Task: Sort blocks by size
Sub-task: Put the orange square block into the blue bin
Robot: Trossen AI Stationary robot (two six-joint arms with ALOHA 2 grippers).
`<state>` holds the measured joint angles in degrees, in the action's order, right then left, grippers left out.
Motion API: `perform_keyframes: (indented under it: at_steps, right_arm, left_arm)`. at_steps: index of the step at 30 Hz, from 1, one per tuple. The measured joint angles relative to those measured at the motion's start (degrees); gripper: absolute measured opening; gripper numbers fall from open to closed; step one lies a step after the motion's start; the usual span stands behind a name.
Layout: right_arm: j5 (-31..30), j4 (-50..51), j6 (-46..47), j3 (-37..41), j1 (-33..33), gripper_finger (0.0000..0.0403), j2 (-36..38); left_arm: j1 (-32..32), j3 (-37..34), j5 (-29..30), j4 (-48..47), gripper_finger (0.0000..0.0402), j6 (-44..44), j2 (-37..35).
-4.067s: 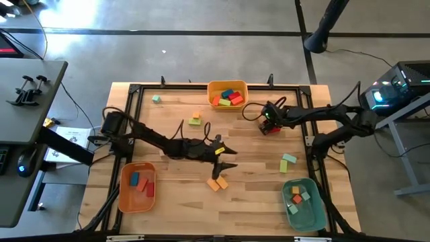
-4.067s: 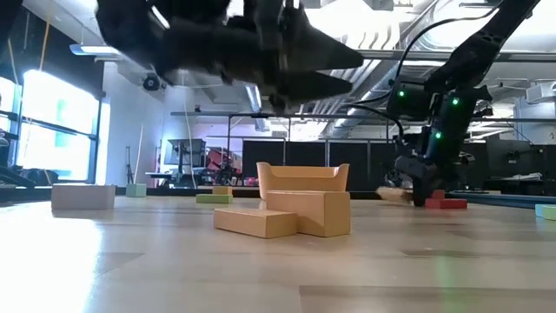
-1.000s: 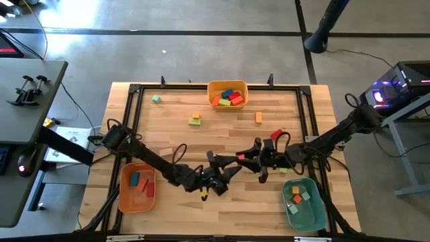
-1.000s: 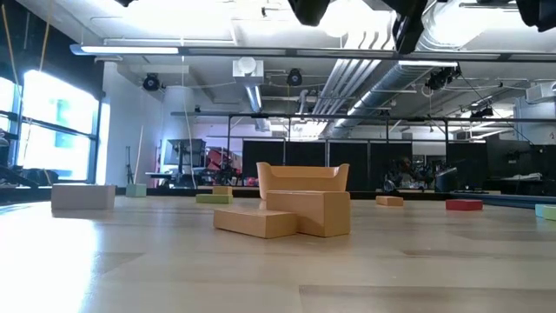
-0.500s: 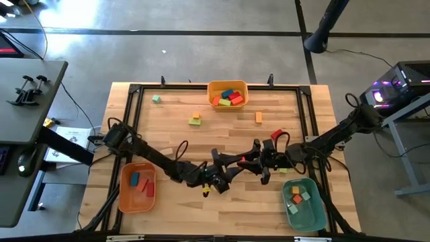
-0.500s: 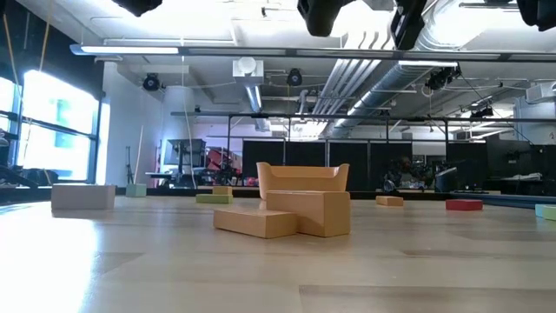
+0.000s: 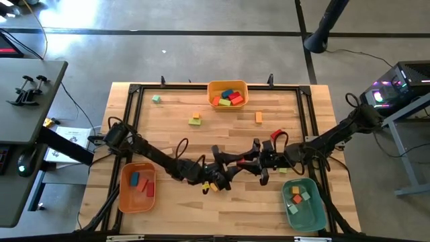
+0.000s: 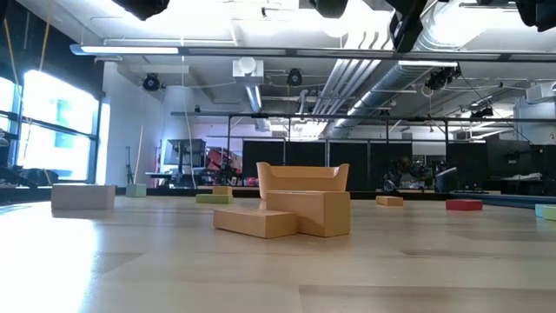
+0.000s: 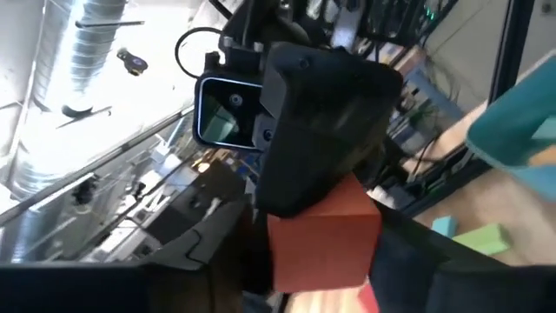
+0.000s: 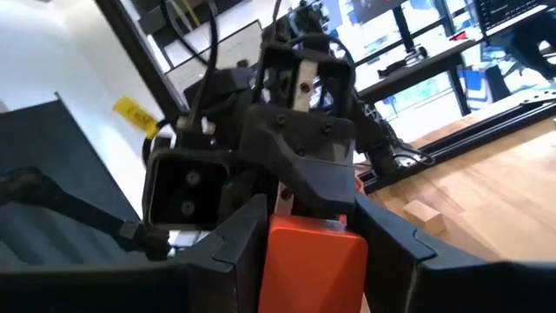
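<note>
From table height I see two tan wooden blocks (image 8: 295, 214) touching each other mid-table, a flat bar lying in front of a taller one. Behind them stands the orange bin (image 8: 302, 179). A grey-looking block (image 8: 82, 196) sits at far left, with a green block (image 8: 136, 189) beyond it. A low green bar (image 8: 213, 198) lies farther back, a small orange block (image 8: 389, 201) and a flat red block (image 8: 464, 205) to the right. My arms show only as dark shapes along the top edge.

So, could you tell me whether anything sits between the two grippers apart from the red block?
Nothing visible does. The left gripper and right gripper meet mid-table above the wood, and the red block sits directly between their fingers in both wrist views. Loose blocks lie clear of them.
</note>
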<state>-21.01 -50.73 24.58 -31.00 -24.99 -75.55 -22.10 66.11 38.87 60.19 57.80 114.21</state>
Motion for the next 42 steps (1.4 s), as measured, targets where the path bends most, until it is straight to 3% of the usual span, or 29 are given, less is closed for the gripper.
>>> perform_keyframes:
  at_steps: [7, 13, 18, 23, 26, 31, 36, 39, 42]
  right_arm:
    - [0.1, 0.4, -0.8, 0.0, 0.0, 0.0145, 0.0]
    - [3.9, 5.1, -3.4, 0.0, 0.0, 0.0188, 1.6]
    - [4.2, 16.8, -2.2, 0.0, -0.1, 0.0235, 10.1]
    - [0.3, 25.9, 1.3, -0.1, -1.4, 0.0246, 14.6]
    - [3.1, 25.8, 3.8, -0.1, -1.2, 0.0247, 12.8]
    - [3.3, 22.1, 6.5, -0.1, 0.1, 0.0248, 7.5]
    - [6.2, 16.4, 4.7, -0.1, 0.3, 0.0241, 3.9]
    - [5.9, 16.0, 3.7, -0.1, 0.3, 0.0208, 3.2]
    - [4.8, 16.0, 1.4, -0.1, 0.2, 0.0147, 3.4]
  left_arm:
    - [0.0, -0.1, -0.7, -0.9, 0.0110, -2.4, 0.0]
    - [-0.8, -0.1, -0.6, -2.8, 0.0110, -2.6, 0.0]
    - [-1.5, 0.0, 1.4, -3.9, 0.0110, -2.4, 0.0]
    - [-1.6, 0.0, 1.4, -3.9, 0.0109, -1.7, 0.0]
    - [-1.2, 0.0, -0.3, -6.0, 0.0109, -0.2, 0.0]
    - [-0.1, 0.0, -5.2, -7.7, 0.0109, 0.2, 0.1]
    - [0.1, 0.0, -5.6, -8.1, 0.0116, 4.4, 0.1]
    - [0.0, 0.0, -5.6, -8.1, 0.0120, 6.1, 0.1]
    - [0.0, 0.0, -5.5, -8.8, 0.0122, 3.3, 0.1]
